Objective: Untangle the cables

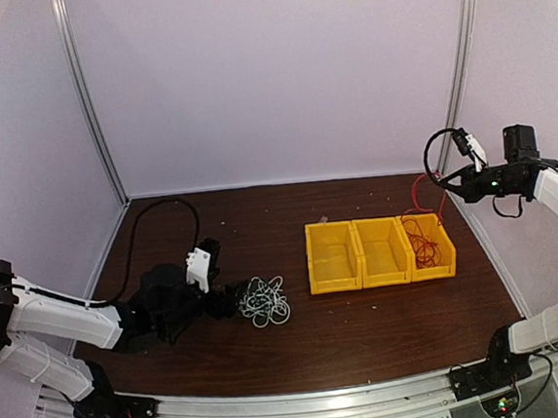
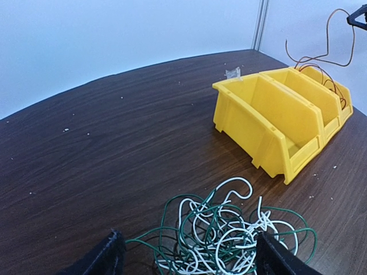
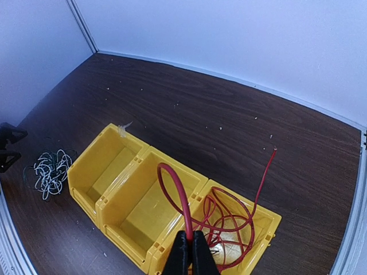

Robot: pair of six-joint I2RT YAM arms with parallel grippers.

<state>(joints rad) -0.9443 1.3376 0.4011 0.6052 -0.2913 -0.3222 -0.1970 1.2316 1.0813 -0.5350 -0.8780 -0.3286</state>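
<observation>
A fist-sized tangle of thin white and green cables (image 1: 265,301) (image 2: 229,226) (image 3: 50,170) lies on the dark table left of the bins. My left gripper (image 1: 234,301) (image 2: 191,255) is raised just left of the tangle, open wide, with both fingers short of the bundle and nothing gripped. A red cable (image 1: 422,242) (image 3: 235,215) lies mostly coiled in the rightmost yellow bin (image 1: 449,253) (image 3: 269,220). My right gripper (image 1: 451,186) (image 3: 191,236) is raised above that bin, shut on a loop of the red cable; the cable's free end (image 3: 273,152) sticks out past the bin.
Three yellow bins stand side by side right of centre; the left bin (image 1: 315,260) (image 2: 241,114) and the middle bin (image 1: 361,253) (image 3: 137,172) hold no cables. A thick black arm cable (image 1: 162,207) arcs over the table's left rear. White walls enclose three sides.
</observation>
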